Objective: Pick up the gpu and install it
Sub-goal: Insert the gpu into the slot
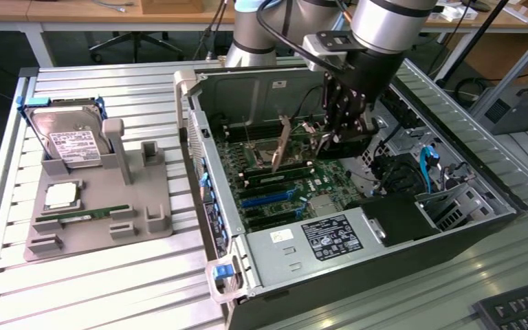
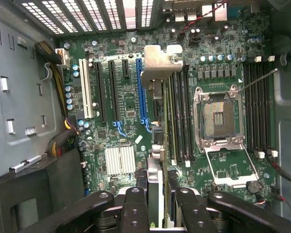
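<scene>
Clamped on the gpu (image 2: 157, 145) there: gripper (image 2: 157, 201) pinching the thin flat card edge-on between black metal fingers (image 2: 136, 208), silver end bracket (image 2: 160, 60) jutting out at the far end. Seen from the exterior view, gripper (image 1: 342, 134) down inside the open computer case (image 1: 356, 240), card (image 1: 283, 141) held upright above the green motherboard (image 1: 324, 185), not seated. Beneath it, long slots in black, white and blue (image 2: 141, 90), a ribbed silver heatsink (image 2: 120, 160), an empty square processor socket (image 2: 218, 116) framed in bright metal. Grey sheet-metal walls, silver-grey power supply (image 1: 397, 216), a white-and-black label (image 1: 328, 237) on the near edge. Off to the exterior view's left, a grey moulded holder (image 1: 99, 206) carrying a silver hard drive (image 1: 71, 144) upright, a square chip (image 1: 60, 196) lying flat, a narrow green memory stick (image 1: 85, 215). All on a ribbed aluminium table (image 1: 90, 289); a black keyboard (image 1: 521, 309) at the corner, wooden desks (image 1: 90, 10) behind.
</scene>
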{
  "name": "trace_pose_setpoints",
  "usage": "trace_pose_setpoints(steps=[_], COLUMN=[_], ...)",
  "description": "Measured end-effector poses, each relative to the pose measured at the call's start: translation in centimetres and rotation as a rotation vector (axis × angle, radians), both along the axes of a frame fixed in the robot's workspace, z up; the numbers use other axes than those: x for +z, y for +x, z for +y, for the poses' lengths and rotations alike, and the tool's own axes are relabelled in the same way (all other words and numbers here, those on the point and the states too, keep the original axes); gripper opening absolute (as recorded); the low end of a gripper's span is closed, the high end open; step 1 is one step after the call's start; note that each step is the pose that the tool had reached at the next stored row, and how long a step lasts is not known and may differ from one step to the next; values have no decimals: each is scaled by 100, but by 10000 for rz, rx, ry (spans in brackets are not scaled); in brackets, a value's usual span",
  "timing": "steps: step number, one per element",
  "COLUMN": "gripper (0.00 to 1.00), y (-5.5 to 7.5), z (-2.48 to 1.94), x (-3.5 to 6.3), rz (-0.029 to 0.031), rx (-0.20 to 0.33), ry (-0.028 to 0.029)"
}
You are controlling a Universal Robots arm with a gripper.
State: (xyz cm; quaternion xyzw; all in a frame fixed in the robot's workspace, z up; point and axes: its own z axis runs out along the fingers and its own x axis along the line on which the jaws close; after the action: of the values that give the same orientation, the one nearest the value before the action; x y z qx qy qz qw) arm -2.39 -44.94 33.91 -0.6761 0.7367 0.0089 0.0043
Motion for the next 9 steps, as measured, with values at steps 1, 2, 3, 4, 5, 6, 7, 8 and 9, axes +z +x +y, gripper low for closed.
trace_pose_setpoints(steps=[1, 2, 3, 4, 5, 6, 7, 8, 9], gripper=[27, 27, 27, 27, 27, 27, 27, 27, 27], y=[-1, -2, -2, -3, -3, -3, -4, -4, -5], z=[-5, -10, -15, -18, -21, -23, -26, -29, -33], x=[-1, -2, -2, -3, -3, -4, -4, -4, -5], rz=[0, 0, 0, 0, 0, 0, 0, 0, 0], rx=[-1, -1, -1, -1, -1, -1, 0, -1, -1], ry=[0, 0, 0, 1, 1, 1, 1, 0, 1])
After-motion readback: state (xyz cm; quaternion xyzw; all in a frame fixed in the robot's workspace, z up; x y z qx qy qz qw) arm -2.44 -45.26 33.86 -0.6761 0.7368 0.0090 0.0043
